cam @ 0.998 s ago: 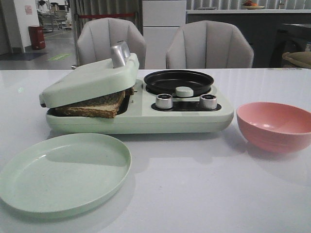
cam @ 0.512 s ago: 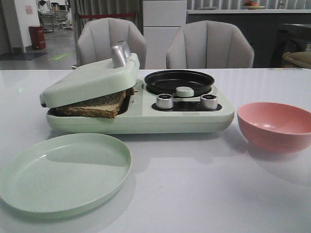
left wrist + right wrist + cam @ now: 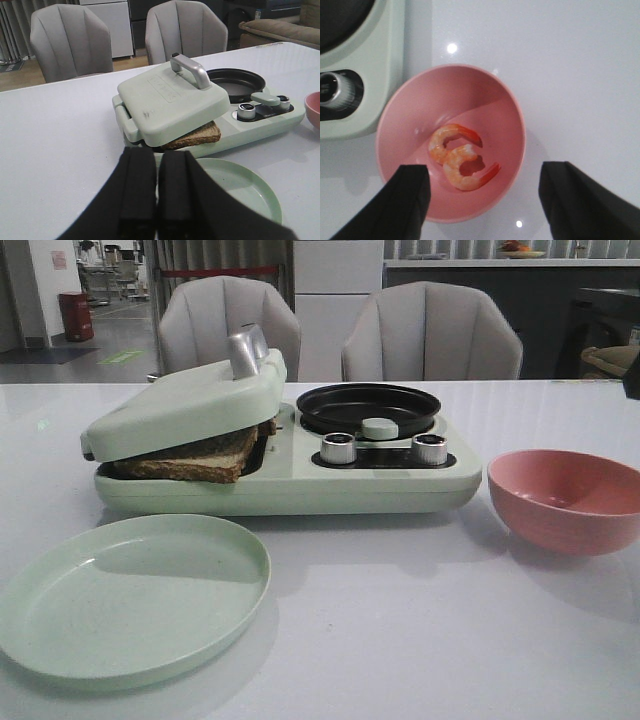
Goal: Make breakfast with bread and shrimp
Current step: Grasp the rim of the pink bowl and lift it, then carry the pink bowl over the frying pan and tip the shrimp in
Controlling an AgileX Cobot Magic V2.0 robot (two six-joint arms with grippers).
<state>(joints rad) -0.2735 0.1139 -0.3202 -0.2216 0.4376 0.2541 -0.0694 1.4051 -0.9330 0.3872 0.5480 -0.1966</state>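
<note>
Right gripper (image 3: 482, 200) wide open, empty, above pink bowl (image 3: 410, 110) holding two shrimp (image 3: 460, 157). Left gripper (image 3: 156, 200) closed, empty; bread (image 3: 195, 458) under sandwich-maker lid (image 3: 190, 400).

So the pale green breakfast-maker appliance (image 3: 290, 475) sits mid-table. Toasted bread (image 3: 190, 462) is in its left half under the tilted lid (image 3: 185, 405), the round black pan (image 3: 368, 408) on its right half. Round green plate (image 3: 130, 595) lies in front-left of it, pink bowl (image 3: 567, 498) to its right with two curled orange shrimp (image 3: 460, 157) inside.
</note>
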